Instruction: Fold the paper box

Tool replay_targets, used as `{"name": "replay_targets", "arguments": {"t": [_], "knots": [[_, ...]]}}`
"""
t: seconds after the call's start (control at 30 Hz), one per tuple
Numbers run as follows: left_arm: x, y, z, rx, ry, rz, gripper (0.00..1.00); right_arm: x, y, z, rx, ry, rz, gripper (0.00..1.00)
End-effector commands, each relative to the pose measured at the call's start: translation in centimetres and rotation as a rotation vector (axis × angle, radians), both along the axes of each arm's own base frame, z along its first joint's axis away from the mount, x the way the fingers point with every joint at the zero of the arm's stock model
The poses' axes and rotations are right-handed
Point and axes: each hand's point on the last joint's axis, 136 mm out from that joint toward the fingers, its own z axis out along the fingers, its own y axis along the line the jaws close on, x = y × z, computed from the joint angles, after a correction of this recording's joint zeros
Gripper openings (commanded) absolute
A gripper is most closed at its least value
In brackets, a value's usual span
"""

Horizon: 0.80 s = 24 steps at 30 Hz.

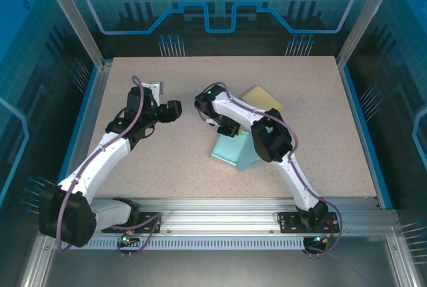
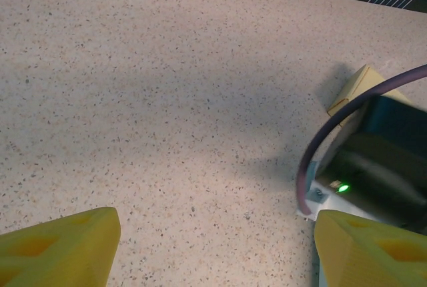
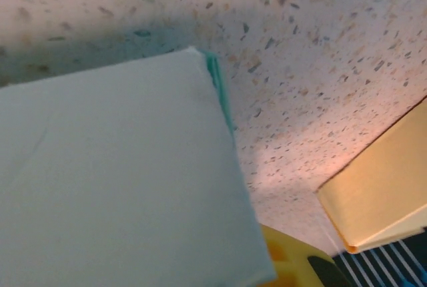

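The pale teal paper box point(image 1: 233, 151) lies half flat at the table's middle, partly under the right arm. My right gripper point(image 1: 225, 127) is down on its far edge, shut on a flap of the box. In the right wrist view that flap point(image 3: 120, 173) covers the jaws, and one yellow finger point(image 3: 297, 263) pokes out beneath it. My left gripper point(image 1: 177, 110) hovers a short way left of the box, open and holding nothing. Its yellow fingertips point(image 2: 63, 247) stand wide apart over bare table.
A flat yellow box point(image 1: 262, 98) lies just behind the right arm's wrist, and its corner point(image 2: 363, 83) appears in the left wrist view. The right arm's wrist with a green light point(image 2: 343, 187) and purple cable is close to my left gripper. The speckled table point(image 1: 167, 160) has metal rails along its edges.
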Motion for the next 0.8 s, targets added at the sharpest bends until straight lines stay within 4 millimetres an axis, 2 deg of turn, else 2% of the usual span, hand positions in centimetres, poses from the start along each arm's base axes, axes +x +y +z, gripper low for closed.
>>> {"name": "replay_targets", "arguments": {"t": [0.0, 0.07, 0.2, 0.3, 0.37, 0.5, 0.6, 0.77], "knots": [[-0.2, 0.3, -0.1, -0.031, 0.002, 0.019, 0.78, 1.0, -0.7, -2.1, -0.163, 0.001, 0.081, 0.0], [-0.1, 0.4, -0.2, -0.031, 0.004, 0.023, 0.78, 1.8, -0.1, -2.5, -0.179, -0.034, 0.112, 0.0], [0.1, 0.4, -0.4, -0.037, 0.005, 0.024, 0.78, 2.9, 2.6, -2.6, -0.136, -0.117, 0.187, 0.0], [0.2, 0.3, -0.4, -0.042, 0.001, 0.024, 0.78, 2.9, 4.9, -2.5, -0.094, -0.148, 0.265, 0.11], [0.3, 0.3, -0.3, -0.043, -0.003, 0.026, 0.78, 2.6, 6.1, -2.3, -0.078, -0.162, 0.31, 0.25], [0.3, 0.6, 0.1, -0.039, -0.015, 0.033, 0.78, 2.3, 7.5, -1.5, -0.061, -0.19, 0.348, 0.46], [0.3, 0.7, 0.3, -0.035, -0.021, 0.034, 0.78, 2.3, 8.0, -0.3, -0.041, -0.221, 0.345, 0.55], [0.3, 0.9, 0.5, -0.021, -0.025, 0.041, 0.78, 2.2, 8.8, 2.1, -0.003, -0.275, 0.353, 0.63]]}}
